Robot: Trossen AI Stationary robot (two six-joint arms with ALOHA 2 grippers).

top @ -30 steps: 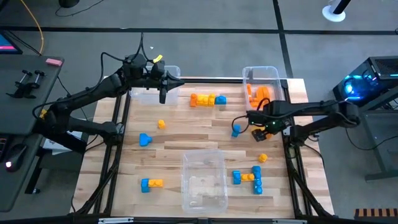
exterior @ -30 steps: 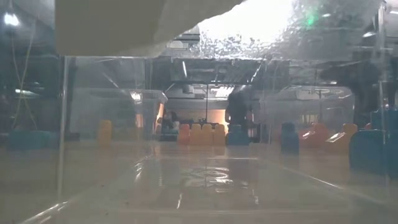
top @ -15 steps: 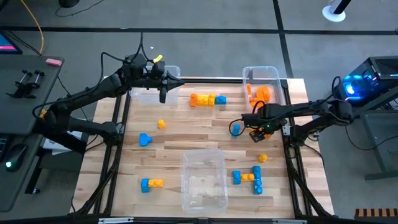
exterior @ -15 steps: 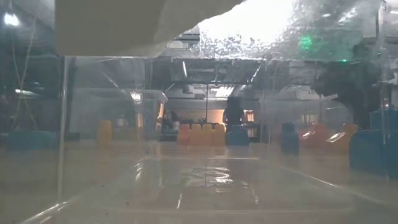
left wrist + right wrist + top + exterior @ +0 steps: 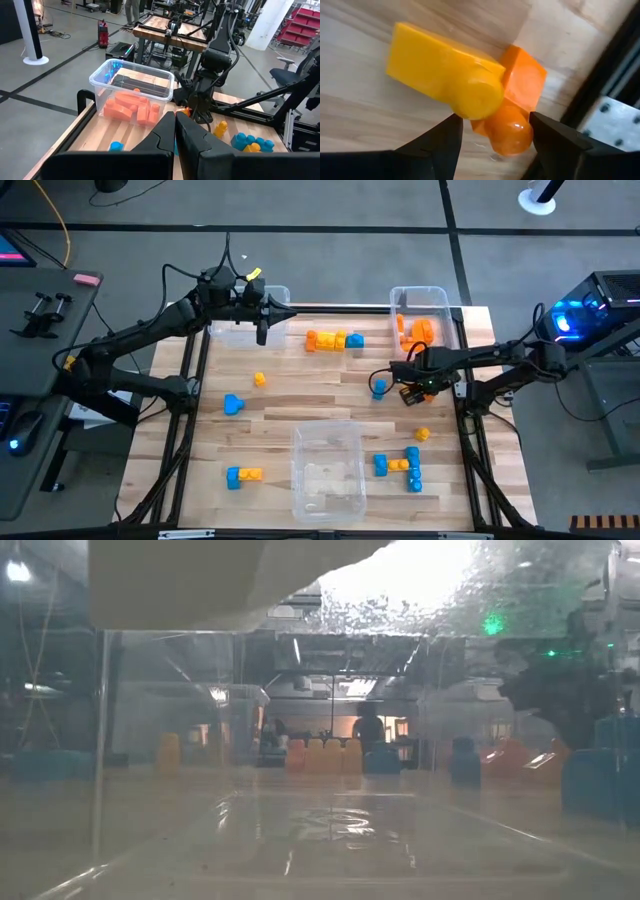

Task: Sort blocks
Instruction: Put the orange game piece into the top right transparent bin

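A yellow block (image 5: 440,70) lies against an orange block (image 5: 520,85) on the wooden table near its right edge, also seen from above as a yellow and orange pair (image 5: 413,398). My right gripper (image 5: 495,117) points down over this pair, open. One finger stands on each side of the orange block's round stud (image 5: 507,132). My left gripper (image 5: 262,332) hangs shut and empty above the far left bin (image 5: 245,325). Its shut fingers (image 5: 175,137) show in the left wrist view. Other blue, orange and yellow blocks lie scattered on the table. My right gripper straddles the orange block's stud (image 5: 522,127) from above, pointing down. One finger (image 5: 547,135) stands right at the stud's edge and the other (image 5: 442,142) stands apart from it. Whether either touches the block I cannot tell. The pair lies flat on the table.
A clear bin (image 5: 420,315) at the far right holds orange blocks. An empty clear bin (image 5: 328,470) sits near the front centre. A blue block (image 5: 379,388) lies just left of my right gripper. A row of blocks (image 5: 335,340) lies at the far centre, and a cluster (image 5: 400,465) at the near right.
My right gripper has sunk toward the yellow and orange pair near the table's right edge. The blocks have stayed where they were.
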